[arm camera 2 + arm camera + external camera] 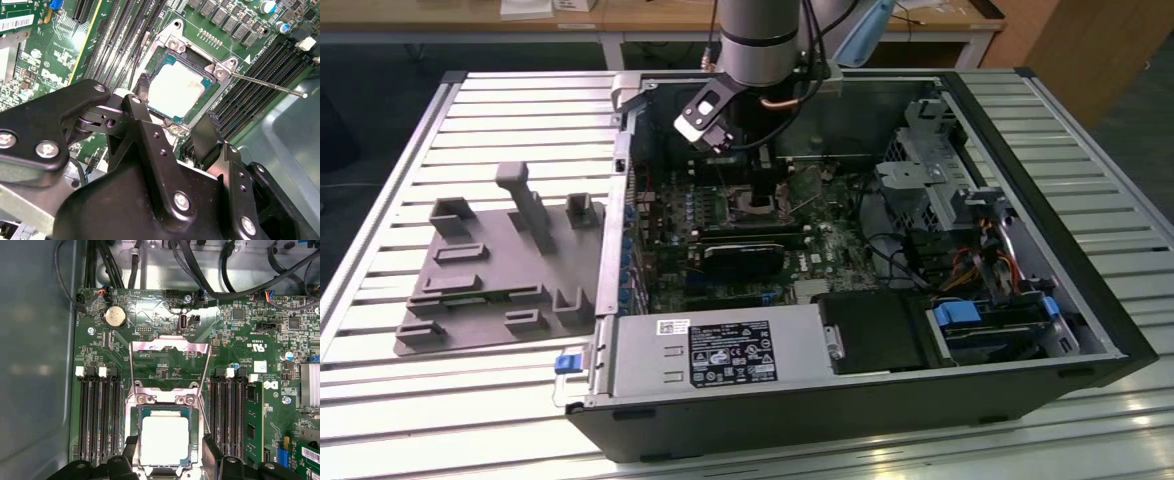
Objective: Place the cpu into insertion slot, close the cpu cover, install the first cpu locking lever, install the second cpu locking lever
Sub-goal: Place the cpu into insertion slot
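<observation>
Silver-grey cpu (164,440) sits flat in the slot (162,399), square to its rim. Cover (168,346) stands open, swung back off the socket. One lever (265,82) juts out sideways from a socket corner. Your gripper (170,442) hangs just over the chip, jaws apart, a finger (131,447) on either side, neither touching it. Green board (165,305) lies inside the black case (854,410).

Bright overhead light — cpu (165,440) top glares white; case (854,420) interior shadowed.
</observation>
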`<state>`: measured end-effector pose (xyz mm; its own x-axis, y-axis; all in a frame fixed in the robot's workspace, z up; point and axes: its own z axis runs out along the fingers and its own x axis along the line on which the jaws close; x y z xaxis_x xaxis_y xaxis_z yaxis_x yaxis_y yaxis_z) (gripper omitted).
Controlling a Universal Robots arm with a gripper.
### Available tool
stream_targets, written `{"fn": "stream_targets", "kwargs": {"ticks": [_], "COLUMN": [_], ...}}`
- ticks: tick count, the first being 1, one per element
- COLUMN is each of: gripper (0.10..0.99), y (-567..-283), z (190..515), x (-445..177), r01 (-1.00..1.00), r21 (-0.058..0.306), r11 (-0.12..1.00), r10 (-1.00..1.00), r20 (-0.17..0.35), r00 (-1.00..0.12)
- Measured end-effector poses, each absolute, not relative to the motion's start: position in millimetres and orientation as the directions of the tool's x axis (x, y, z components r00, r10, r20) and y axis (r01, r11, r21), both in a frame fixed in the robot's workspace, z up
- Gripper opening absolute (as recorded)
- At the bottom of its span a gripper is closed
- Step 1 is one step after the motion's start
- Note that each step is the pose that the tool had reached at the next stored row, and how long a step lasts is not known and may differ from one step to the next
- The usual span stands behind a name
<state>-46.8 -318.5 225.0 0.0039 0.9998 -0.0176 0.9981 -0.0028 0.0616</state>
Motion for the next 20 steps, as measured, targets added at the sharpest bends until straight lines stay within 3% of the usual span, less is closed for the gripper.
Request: {"fn": "stream_targets", "kwargs": {"ticks": [4,6,7,9,10,13,14,15,20], "gripper": [0.596,0.475,0.475,0.357,0.357,0.180,0.180,0.122,0.102], "y": [-318.5,-318.5,-318.5,-318.5,-318.5,-318.5,-318.5,-318.5,-318.5], "z": [225.0,225.0,225.0,225.0,225.0,225.0,225.0,225.0,225.0], "x": [-46.8,-46.8,-46.8,-46.8,-46.8,-46.8,-46.8,-46.8,-46.8], "r01": [0.998,0.998,0.998,0.998,0.998,0.998,0.998,0.998,0.998], "r21": [0.062,0.062,0.062,0.062,0.062,0.062,0.062,0.062,0.062], "r11": [-0.003,-0.003,-0.003,-0.003,-0.003,-0.003,-0.003,-0.003,-0.003], "r10": [1.000,1.000,1.000,1.000,1.000,1.000,1.000,1.000,1.000], "r20": [-0.018,-0.018,-0.018,-0.018,-0.018,-0.018,-0.018,-0.018,-0.018], "r00": [0.004,0.004,0.004,0.004,0.004,0.004,0.004,0.004,0.004]}}
